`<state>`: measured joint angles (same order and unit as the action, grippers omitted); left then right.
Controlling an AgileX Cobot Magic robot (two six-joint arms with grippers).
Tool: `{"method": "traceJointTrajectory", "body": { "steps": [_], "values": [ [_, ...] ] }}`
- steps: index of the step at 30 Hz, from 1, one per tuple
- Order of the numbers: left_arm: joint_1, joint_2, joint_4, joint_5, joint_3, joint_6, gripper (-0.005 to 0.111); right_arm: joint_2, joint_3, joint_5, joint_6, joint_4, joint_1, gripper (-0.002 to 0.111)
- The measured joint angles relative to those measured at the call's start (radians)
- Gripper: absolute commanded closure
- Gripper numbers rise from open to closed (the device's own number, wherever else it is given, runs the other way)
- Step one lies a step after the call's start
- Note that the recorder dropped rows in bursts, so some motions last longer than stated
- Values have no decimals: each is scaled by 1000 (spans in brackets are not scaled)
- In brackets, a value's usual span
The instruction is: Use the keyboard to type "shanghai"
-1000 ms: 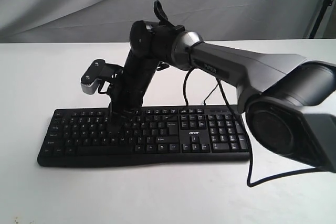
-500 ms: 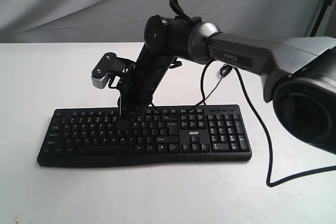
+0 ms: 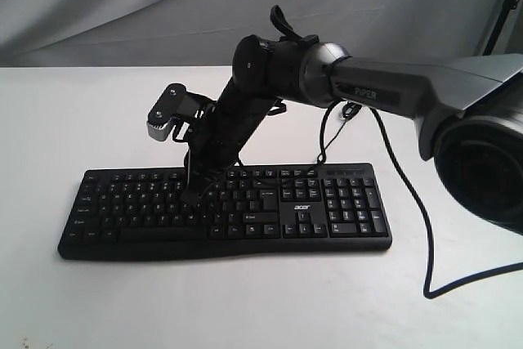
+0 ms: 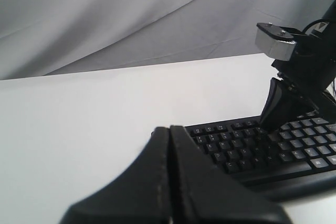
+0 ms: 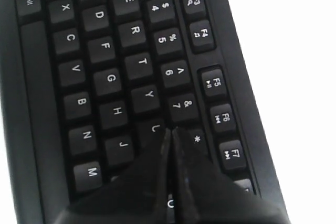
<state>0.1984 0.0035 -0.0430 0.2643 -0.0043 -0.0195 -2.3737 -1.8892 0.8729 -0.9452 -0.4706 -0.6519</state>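
Observation:
The black keyboard (image 3: 327, 202) with a white acer logo lies flat on the white table, its long side toward the exterior camera. My right gripper (image 3: 190, 192) reaches across to the keyboard's left half and is shut, holding nothing. In the right wrist view its closed tips (image 5: 170, 129) stand just over the keyboard (image 5: 105, 51), at the border between the U key and the 8 key, beside J and 7. My left gripper (image 4: 169, 128) is shut and empty. It hovers off the keyboard's (image 4: 236, 153) left end and sees the right gripper (image 4: 269, 113) from the side.
A thin black cable (image 3: 409, 194) runs from the right arm (image 3: 384, 87) down across the table at the right. Grey cloth (image 3: 122, 6) hangs behind the table. A dark stand pole (image 3: 500, 6) is at the far right. The table's far edge runs behind the keyboard.
The right arm has swung up and to the right. Its shut gripper has shifted a little to the right along the keyboard's letter rows. The cable has slid right.

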Motion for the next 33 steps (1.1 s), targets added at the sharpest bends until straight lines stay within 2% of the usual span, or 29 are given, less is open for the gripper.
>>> {"method": "traceJointTrajectory", "body": {
  "steps": [33],
  "values": [
    [0, 0, 0, 0, 0, 0, 107, -23, 2, 10, 2, -26, 0, 108]
  ]
}}
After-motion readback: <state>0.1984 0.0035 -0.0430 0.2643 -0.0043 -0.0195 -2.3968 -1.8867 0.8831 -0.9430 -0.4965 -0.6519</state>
